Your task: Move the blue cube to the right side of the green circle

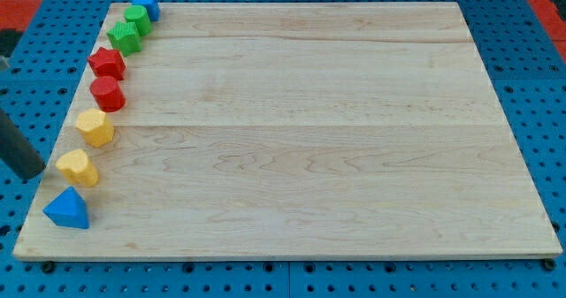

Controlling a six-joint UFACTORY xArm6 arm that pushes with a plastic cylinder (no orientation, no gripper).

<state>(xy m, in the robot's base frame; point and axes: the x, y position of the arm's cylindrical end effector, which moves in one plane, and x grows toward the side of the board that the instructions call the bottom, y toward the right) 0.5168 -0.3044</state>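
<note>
**Blue cube untouched; approach step not yet begun**

The desk [301,130], a pale wooden board on a blue perforated base, carries eight blocks in a single line down the view's left edge. The rest of the board surface holds nothing.

A dark rod [19,148] enters at the view's far left, off the board, and my tip [35,176] sits just beside the lower yellow block [77,167], apart from it. There is no gripper on this rig, so no open or closed state applies.

From the view's bottom upward the line runs: blue triangle [68,210], lower yellow block, upper yellow block [95,126], red cylinder [108,94], red star-like block [107,63], green star-like block [125,36], green circle [137,19], blue cube [146,3].

The blue cube stands at the view's top-left corner, touching or just beside the green circle, above it.

Judgement: the task stands at its start. The next move calls for carrying my tip well up the line to the cube's far side, then pushing it round to the circle's right without disturbing the circle.
</note>
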